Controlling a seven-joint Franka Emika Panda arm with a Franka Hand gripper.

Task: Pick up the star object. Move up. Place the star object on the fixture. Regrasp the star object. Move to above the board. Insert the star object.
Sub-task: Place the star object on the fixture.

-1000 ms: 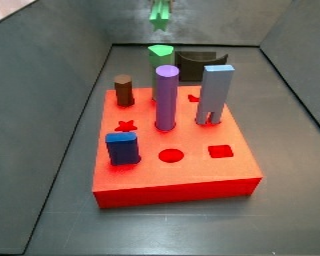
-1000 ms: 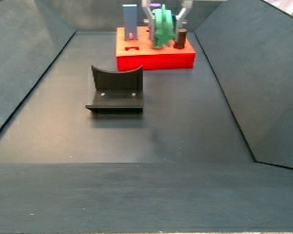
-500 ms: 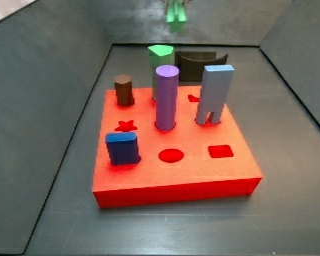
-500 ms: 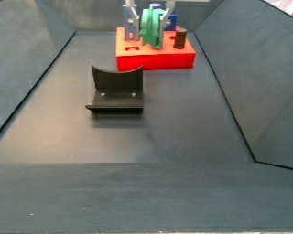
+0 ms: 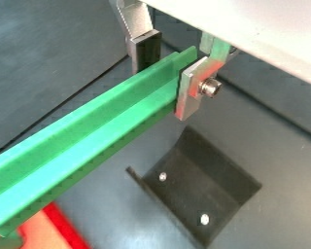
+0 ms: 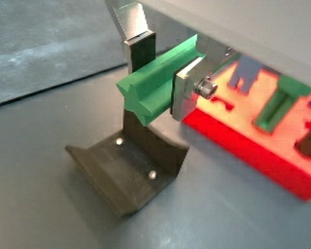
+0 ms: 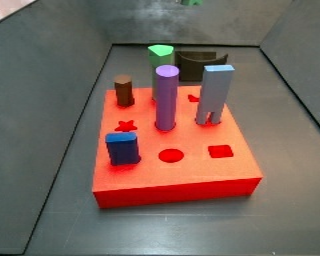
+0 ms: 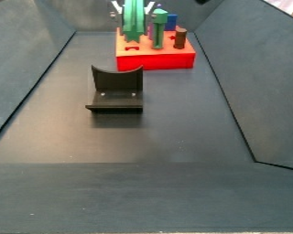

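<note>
My gripper point(image 5: 169, 70) is shut on the star object point(image 5: 86, 141), a long slim green prism lying crosswise between the silver fingers point(image 5: 194, 83). In both wrist views it hangs in the air above the fixture point(image 5: 204, 190), apart from it. Its star-shaped end point(image 6: 149, 86) faces the camera over the dark fixture point(image 6: 125, 170), with the red board point(image 6: 256, 141) beside it. In a side view the star object point(image 8: 135, 18) stands high near the top edge, beyond the fixture point(image 8: 114, 89) and in front of the board point(image 8: 156, 58). In a side view only a green sliver point(image 7: 190, 2) shows.
On the board point(image 7: 190, 170) stand a purple peg point(image 7: 166, 97), a grey-blue peg point(image 7: 216, 95), a brown peg point(image 7: 125, 92) and a blue block point(image 7: 121, 148). A tall green peg point(image 7: 160, 52) sits at its far edge before the fixture point(image 7: 196, 64). Sloped grey walls enclose the floor.
The gripper has risen with the star object still held, almost leaving the top of one side view. In the other it has shifted left. Board, pegs and fixture have not moved.
</note>
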